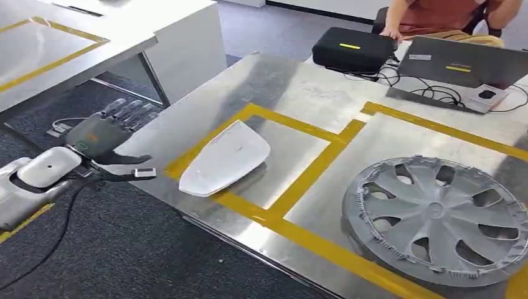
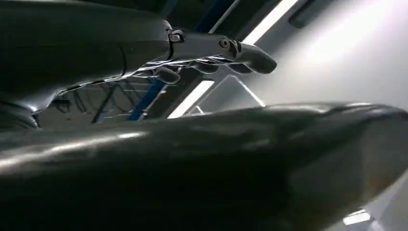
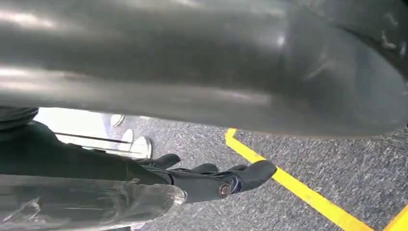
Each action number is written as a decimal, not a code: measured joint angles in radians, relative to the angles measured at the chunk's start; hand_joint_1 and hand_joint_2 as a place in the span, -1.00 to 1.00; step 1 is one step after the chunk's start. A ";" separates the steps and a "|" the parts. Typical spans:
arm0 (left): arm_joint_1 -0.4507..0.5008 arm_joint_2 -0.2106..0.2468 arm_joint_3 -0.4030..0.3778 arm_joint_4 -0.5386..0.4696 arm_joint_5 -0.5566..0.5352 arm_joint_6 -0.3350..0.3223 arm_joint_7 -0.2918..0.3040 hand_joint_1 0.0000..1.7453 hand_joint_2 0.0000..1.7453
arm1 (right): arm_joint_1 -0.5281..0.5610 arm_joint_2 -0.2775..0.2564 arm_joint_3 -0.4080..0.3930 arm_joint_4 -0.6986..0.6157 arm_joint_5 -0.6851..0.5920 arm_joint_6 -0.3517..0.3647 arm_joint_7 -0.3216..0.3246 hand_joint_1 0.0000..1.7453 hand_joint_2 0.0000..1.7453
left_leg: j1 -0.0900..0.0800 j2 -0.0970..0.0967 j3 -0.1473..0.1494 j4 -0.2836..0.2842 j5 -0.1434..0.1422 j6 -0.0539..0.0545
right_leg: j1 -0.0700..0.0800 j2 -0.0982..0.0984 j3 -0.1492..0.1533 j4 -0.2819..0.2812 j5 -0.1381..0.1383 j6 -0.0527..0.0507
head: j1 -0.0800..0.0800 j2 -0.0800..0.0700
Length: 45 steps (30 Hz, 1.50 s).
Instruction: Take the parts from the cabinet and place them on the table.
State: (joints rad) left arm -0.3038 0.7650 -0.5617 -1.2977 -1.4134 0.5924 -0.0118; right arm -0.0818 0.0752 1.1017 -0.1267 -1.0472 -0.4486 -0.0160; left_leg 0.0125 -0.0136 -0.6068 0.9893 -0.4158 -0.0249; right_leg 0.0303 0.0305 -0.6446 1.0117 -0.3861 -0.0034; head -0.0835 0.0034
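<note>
Steel table (image 1: 299,93): white part (image 1: 225,157) near edge; left hand (image 1: 106,134) beside, empty.

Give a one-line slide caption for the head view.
White plastic shell part and grey wheel cover on yellow-taped steel table; left robot hand open alongside.

Table (image 1: 299,93): brushed steel top, marked into boxes by yellow tape (image 1: 314,171).
Floor (image 1: 93,249): dark grey carpet, with a yellow line (image 3: 298,187) running across it in the right wrist view.
Second table (image 1: 37,50): steel, yellow-taped, at far left, beside a white cabinet (image 1: 180,43).
Far edge: black case (image 1: 353,48), grey laptop (image 1: 464,62) and tangled cables (image 1: 429,93) on the table; a seated person (image 1: 442,15) behind them.
Light: long ceiling strips (image 2: 269,19) glow overhead in the left wrist view.
</note>
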 joint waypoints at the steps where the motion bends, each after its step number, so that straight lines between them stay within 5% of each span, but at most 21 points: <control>1: 0.028 0.014 0.034 -0.015 -0.002 0.000 0.002 -1.00 -1.00 | 0.000 0.000 0.000 0.000 -0.003 0.000 0.000 -1.00 -1.00 | 0.000 0.000 0.000 0.000 0.000 0.000 | 0.000 0.000 0.000 0.000 0.000 0.000 | 0.000 0.000; 9: 0.287 0.048 0.338 -0.121 -0.021 -0.006 0.011 -1.00 -1.00 | 0.009 0.000 0.000 0.000 -0.024 0.000 0.000 -1.00 -1.00 | 0.000 0.000 0.001 0.000 -0.002 -0.002 | 0.000 0.000 0.001 0.000 -0.002 -0.002 | 0.000 0.000; 16: 0.376 0.046 0.444 -0.148 -0.024 -0.016 0.011 -1.00 -1.00 | 0.010 0.000 0.000 0.000 -0.029 0.000 0.000 -1.00 -1.00 | 0.000 0.000 0.001 0.000 -0.002 -0.002 | 0.000 -0.001 0.001 0.000 -0.002 -0.002 | 0.000 0.000; 25: 0.445 -0.056 0.463 -0.106 -0.013 -0.042 0.044 -1.00 -1.00 | 0.012 0.000 0.000 0.000 -0.049 0.000 0.000 -1.00 -1.00 | 0.000 0.000 0.002 -0.001 -0.002 -0.001 | 0.000 -0.001 0.002 0.000 -0.002 -0.002 | 0.000 0.000; 39: 0.494 -0.277 0.416 0.096 0.168 -0.064 0.058 -1.00 -1.00 | 0.014 0.000 0.004 0.007 -0.064 0.000 0.000 -1.00 -1.00 | -0.001 -0.001 0.002 -0.001 -0.004 0.000 | -0.001 -0.002 0.003 0.000 -0.003 0.000 | 0.000 0.000; 45: 0.515 -0.330 0.416 0.181 0.190 -0.059 0.072 -1.00 -1.00 | 0.014 0.000 0.006 0.008 -0.065 0.000 0.000 -1.00 -1.00 | -0.001 -0.001 0.002 -0.001 -0.004 0.000 | -0.001 -0.002 0.003 0.000 -0.003 0.000 | 0.000 0.000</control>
State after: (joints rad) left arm 0.2111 0.4352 -0.1453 -1.1165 -1.2238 0.5333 0.0599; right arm -0.0679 0.0748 1.1074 -0.1183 -1.1124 -0.4482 -0.0160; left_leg 0.0120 -0.0144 -0.6048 0.9887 -0.4194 -0.0254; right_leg 0.0297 0.0285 -0.6421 1.0119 -0.3894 -0.0034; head -0.0835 0.0034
